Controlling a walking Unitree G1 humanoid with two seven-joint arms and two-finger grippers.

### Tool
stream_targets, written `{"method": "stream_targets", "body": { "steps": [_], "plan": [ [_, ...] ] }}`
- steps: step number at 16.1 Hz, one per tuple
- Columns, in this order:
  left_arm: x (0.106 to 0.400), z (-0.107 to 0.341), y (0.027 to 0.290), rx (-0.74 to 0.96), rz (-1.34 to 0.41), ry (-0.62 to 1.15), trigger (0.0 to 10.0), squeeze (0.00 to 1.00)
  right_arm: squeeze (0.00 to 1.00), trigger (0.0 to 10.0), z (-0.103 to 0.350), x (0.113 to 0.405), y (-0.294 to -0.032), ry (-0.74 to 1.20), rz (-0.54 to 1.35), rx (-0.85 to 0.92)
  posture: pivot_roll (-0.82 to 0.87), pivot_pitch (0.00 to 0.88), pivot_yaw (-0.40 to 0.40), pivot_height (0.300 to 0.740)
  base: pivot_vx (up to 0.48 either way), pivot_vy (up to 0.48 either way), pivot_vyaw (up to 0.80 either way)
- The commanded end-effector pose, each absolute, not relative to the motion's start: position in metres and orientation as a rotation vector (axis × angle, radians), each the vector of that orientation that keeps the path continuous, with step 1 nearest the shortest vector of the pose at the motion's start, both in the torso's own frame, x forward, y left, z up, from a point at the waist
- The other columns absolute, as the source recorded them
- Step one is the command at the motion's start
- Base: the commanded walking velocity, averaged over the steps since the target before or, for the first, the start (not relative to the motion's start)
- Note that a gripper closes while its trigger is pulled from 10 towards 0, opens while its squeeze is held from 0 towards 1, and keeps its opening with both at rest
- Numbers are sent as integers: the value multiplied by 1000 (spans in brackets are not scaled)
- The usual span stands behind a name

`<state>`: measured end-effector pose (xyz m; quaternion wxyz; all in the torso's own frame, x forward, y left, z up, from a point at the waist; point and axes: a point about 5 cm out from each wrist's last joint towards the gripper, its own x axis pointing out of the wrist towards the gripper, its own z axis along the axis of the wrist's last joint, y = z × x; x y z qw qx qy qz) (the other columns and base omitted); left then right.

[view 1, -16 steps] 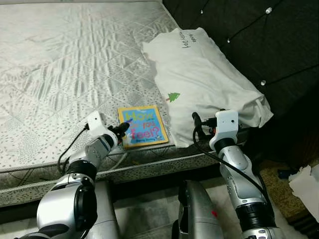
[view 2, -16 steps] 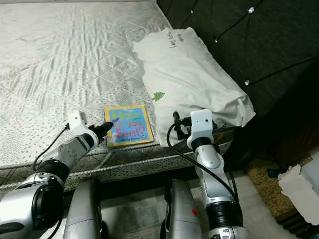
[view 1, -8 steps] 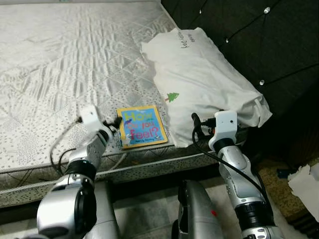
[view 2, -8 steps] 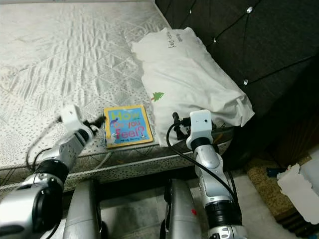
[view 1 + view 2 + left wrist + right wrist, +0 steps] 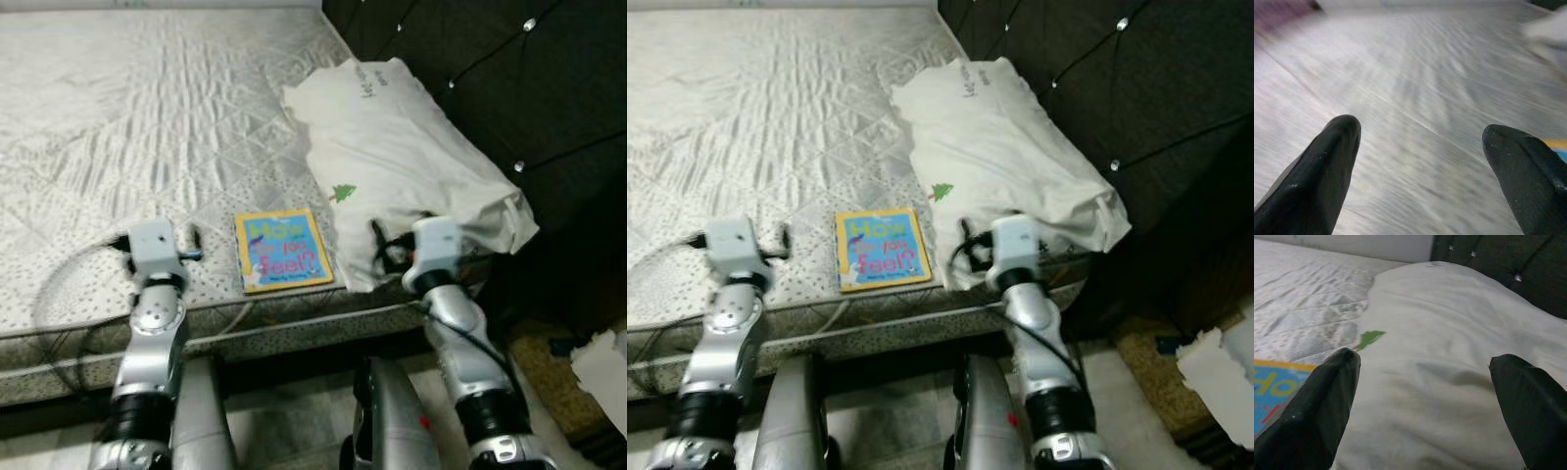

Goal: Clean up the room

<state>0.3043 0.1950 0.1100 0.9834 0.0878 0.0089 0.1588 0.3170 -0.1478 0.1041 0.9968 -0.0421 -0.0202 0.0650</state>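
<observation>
A yellow-edged picture book (image 5: 282,251) lies flat near the front edge of the grey quilted mattress (image 5: 147,117). A white pillow (image 5: 402,166) with a small green tree print lies to its right, against the headboard. My left gripper (image 5: 193,245) is open well above the mattress, a short way left of the book, with nothing between its fingers (image 5: 1327,161). Open too, my right gripper (image 5: 380,245) sits at the pillow's near edge, pointing into the pillow (image 5: 1449,333). The book's corner (image 5: 1273,382) shows beside its finger.
A dark tufted headboard (image 5: 509,78) rises behind the pillow on the right. White crumpled paper (image 5: 602,362) lies on the floor at the far right. The mattress's front edge (image 5: 294,328) runs just before my body.
My left arm has swung left, away from the book's edge, and now points across the bare mattress. The right arm has barely moved.
</observation>
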Motion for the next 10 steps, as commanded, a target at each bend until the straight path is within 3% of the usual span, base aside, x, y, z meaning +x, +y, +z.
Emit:
{"method": "stream_targets", "body": {
  "steps": [1,5,6,7,10],
  "plan": [
    [301,125,189,268,330,-61,10000,0,0,10000,106,323,-143,-43,139,-83,74,0,-30,539,0,0,0],
    [292,127,183,204,244,-109,10000,0,0,10000,119,337,-133,-95,141,-78,80,0,-4,539,0,0,0],
    [292,124,189,158,289,-87,10000,329,0,10000,125,340,-136,-128,62,-88,80,0,0,539,0,0,0],
    [292,124,191,173,292,-82,10000,1000,0,10000,126,341,-137,-129,57,-78,81,0,1,539,0,0,0],
    [296,125,188,182,289,-106,10000,1000,0,10000,121,340,-143,-73,39,-10,97,0,-9,539,0,0,0]
  ]
}}
